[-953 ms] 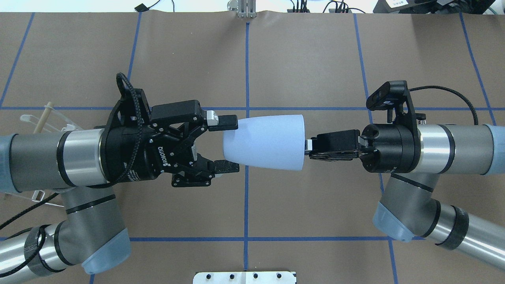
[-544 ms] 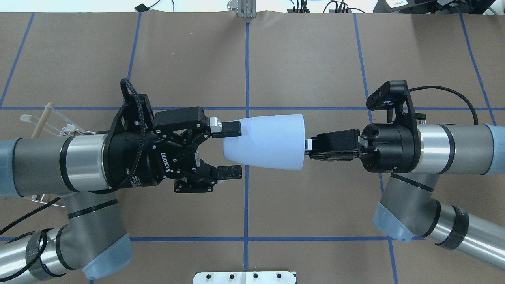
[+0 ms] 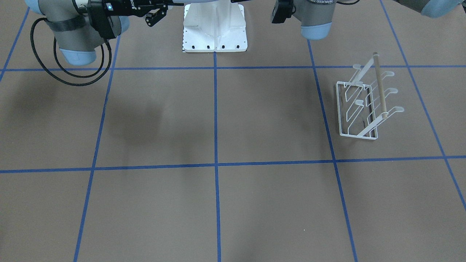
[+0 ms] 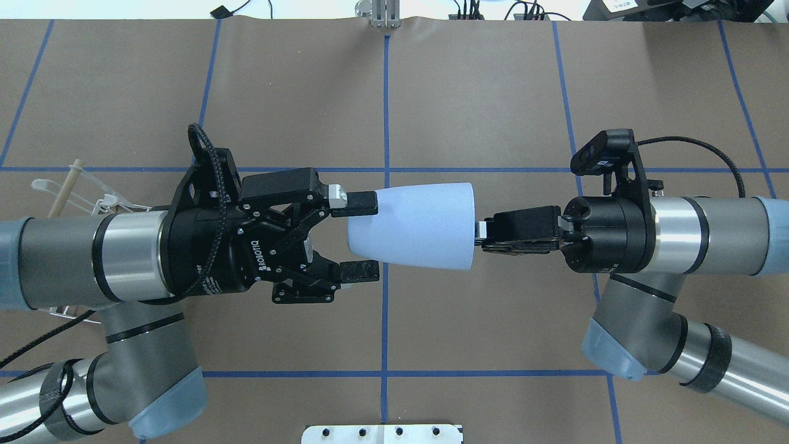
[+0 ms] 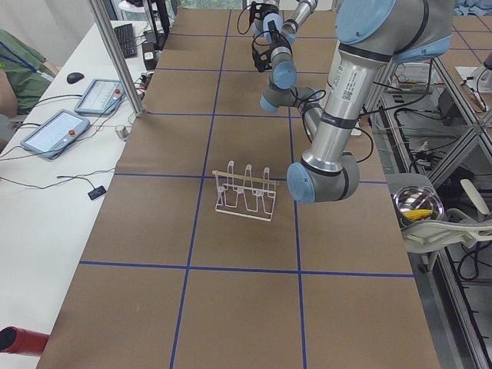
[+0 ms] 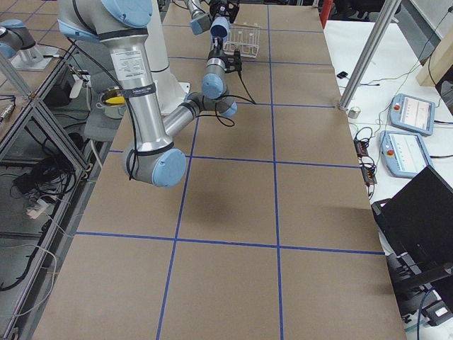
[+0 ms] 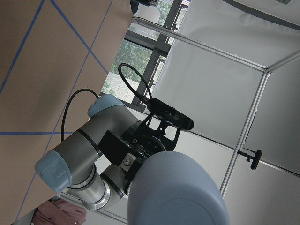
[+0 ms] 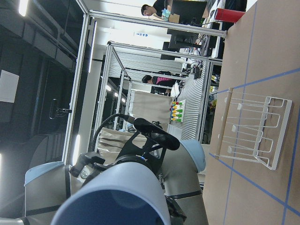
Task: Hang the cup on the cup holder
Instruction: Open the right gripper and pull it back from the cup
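A brown paper-covered table [image 4: 493, 92] ruled into squares by blue tape fills the scene, with a white robot pedestal [image 3: 214, 25] at its near edge and cables along the far edge. Above the middle of the table the light-blue cup [image 4: 419, 225] hangs in the air on its side, clear of the surface, its narrow base pointing to the robot's left and its wide rim to the right. The right gripper [image 4: 481, 229] is clenched on the cup's rim, pinching the wall and carrying the cup. The left gripper [image 4: 374, 237] is spread wide around the base: its far finger [image 4: 360, 203] lies against the cup's far side, while the near finger [image 4: 360, 271] sits just beside the near side with a sliver of gap, so it has no grasp on the cup. The white wire cup holder [image 3: 358, 136] stands on the table well to the robot's left, below the left arm, with its pale wooden bar [image 3: 380, 91] on top and its prongs bare. The cup is well apart from the holder
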You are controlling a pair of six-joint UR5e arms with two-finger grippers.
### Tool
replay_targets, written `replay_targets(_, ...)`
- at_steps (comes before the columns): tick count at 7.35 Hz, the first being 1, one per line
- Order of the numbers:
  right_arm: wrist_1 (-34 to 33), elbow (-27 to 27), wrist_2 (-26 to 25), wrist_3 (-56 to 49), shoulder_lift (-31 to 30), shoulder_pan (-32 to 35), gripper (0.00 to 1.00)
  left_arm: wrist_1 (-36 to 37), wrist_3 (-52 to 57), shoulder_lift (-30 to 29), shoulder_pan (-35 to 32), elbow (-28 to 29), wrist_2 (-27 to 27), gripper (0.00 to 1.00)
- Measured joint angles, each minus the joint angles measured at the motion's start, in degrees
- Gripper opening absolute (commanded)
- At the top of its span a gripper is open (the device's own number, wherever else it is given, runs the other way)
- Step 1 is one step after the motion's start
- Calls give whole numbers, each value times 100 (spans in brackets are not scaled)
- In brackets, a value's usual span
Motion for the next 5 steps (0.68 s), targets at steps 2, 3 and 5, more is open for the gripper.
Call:
replay_targets(2,-3,7,0,-6,0,-20,0,0,0,3,1,7,59,97)
replay_targets(3,-3,7,0,-6,0,-32,0,0,0,4,0,7,67,93)
replay_targets(5,-13,8,0,-7,0,-65,45,0,-2,7,-4,6,71,1)
